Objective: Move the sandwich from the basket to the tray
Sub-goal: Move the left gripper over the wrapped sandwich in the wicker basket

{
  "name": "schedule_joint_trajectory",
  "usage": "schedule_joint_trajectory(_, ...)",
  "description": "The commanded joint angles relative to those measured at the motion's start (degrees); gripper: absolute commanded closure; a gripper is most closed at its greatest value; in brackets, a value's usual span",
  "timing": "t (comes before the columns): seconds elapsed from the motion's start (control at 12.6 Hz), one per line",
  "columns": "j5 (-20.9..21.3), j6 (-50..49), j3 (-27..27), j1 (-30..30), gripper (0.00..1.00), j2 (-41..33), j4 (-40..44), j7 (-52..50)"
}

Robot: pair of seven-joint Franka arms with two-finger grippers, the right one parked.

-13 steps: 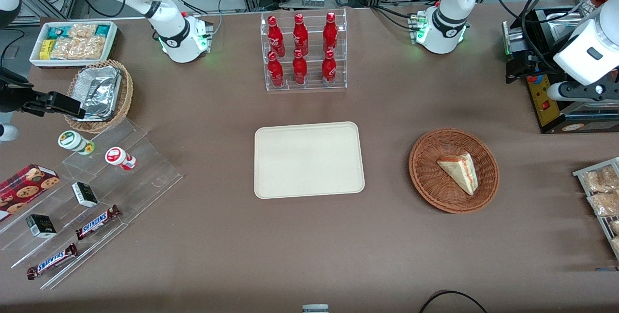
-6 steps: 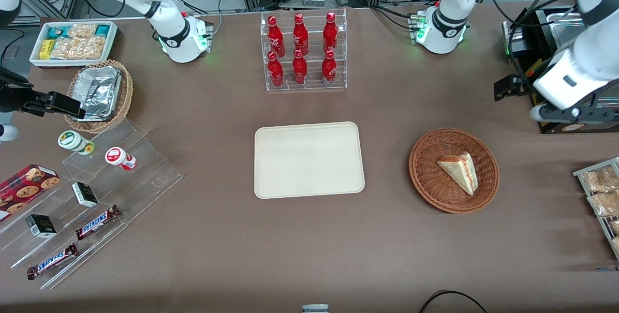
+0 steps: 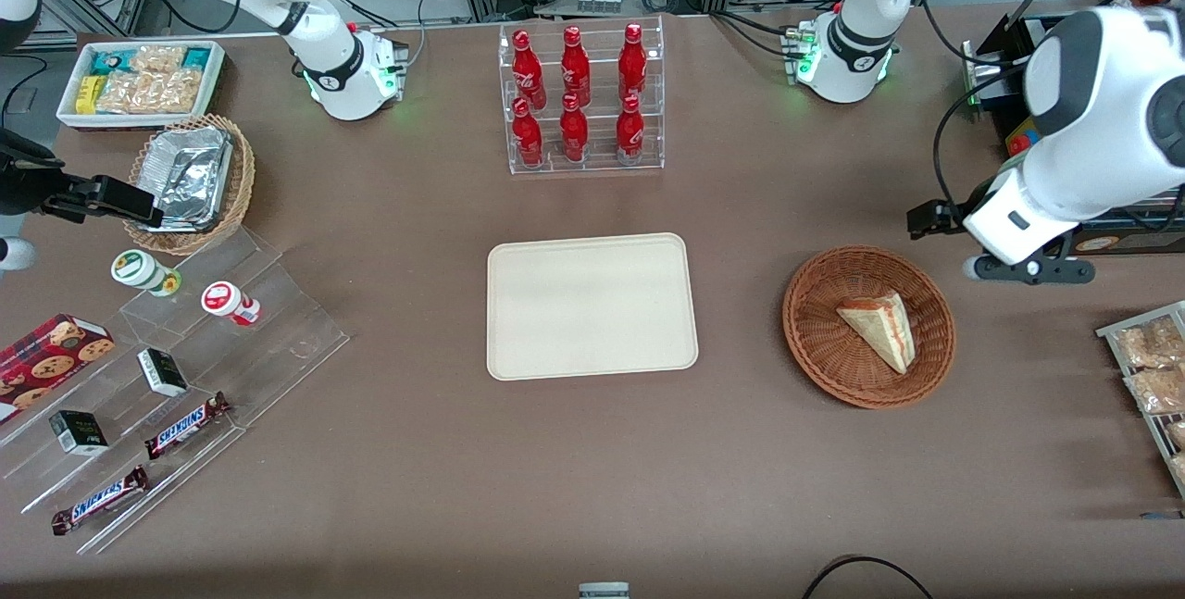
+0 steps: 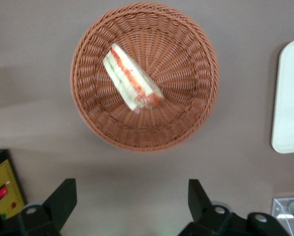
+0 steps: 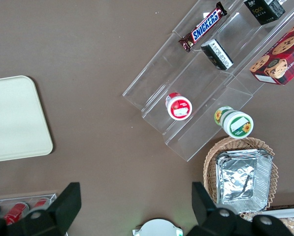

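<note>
The sandwich (image 3: 879,329) (image 4: 132,81), a pale bread wedge with red and green filling in clear wrap, lies in the round reddish-brown wicker basket (image 3: 819,340) (image 4: 186,113). The cream-beige tray (image 3: 591,305) (image 4: 289,98) lies flat and bare at mid-table, beside the basket. My gripper (image 3: 1026,270) (image 4: 132,189) hangs above the table just outside the basket's rim, farther from the front camera than the sandwich. Its fingers are open wide with only brown table between them.
A clear rack of red bottles (image 3: 580,99) stands farther back than the tray. A black and yellow machine (image 3: 1046,192) sits close to my arm. Snack packets on a wire rack (image 3: 1148,368) lie at the working arm's table edge.
My arm has swung in from the working arm's end of the table toward the basket, and my gripper now sits close to its rim. The sandwich, basket and tray have not moved.
</note>
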Motion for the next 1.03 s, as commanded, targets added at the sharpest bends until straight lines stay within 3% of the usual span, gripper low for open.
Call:
schedule_joint_trajectory(0.0, 0.9, 6.3, 0.1, 0.1, 0.0, 1.6, -3.5, 0.2)
schedule_joint_trajectory(0.56, 0.9, 15.9, 0.4, 0.5, 0.0, 3.0, -9.8, -1.8)
schedule_joint_trajectory(0.95, 0.0, 20.7, 0.4, 0.6, 0.0, 4.6, -11.2, -21.7)
